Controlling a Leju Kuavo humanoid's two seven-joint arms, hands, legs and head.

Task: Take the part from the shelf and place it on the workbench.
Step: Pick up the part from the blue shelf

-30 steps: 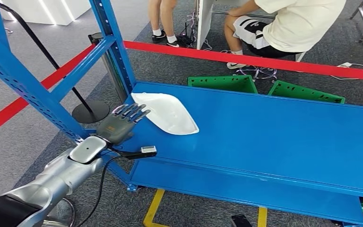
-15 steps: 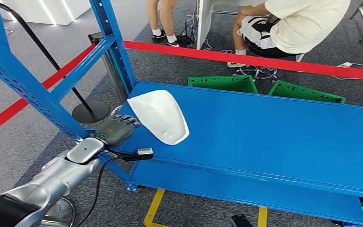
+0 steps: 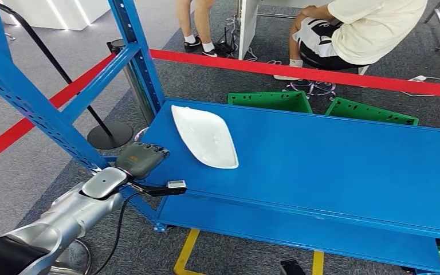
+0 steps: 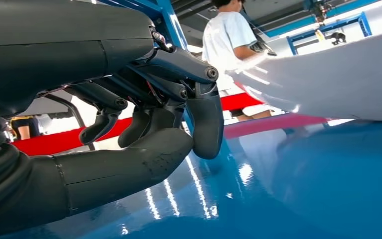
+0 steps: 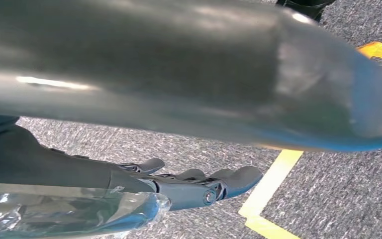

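Observation:
The white curved part lies on the blue shelf near its left end, long side pointing away from me. My left hand sits at the shelf's front left corner, a short way from the part and not touching it, fingers curled in with nothing in them. In the left wrist view the same hand hovers just above the glossy shelf surface, with the part beyond the fingertips. My right hand hangs over the grey carpet, fingers stretched out and holding nothing.
Blue shelf uprights rise at the left, close to my left arm. Red barrier tape runs behind the shelf, with green crates below it. A person sits beyond. Yellow floor lines mark the carpet.
My left hand's fingers, spread against the part's edge a second ago, have curled in. The part tipped and turned, and now lies slightly farther right, free of the hand.

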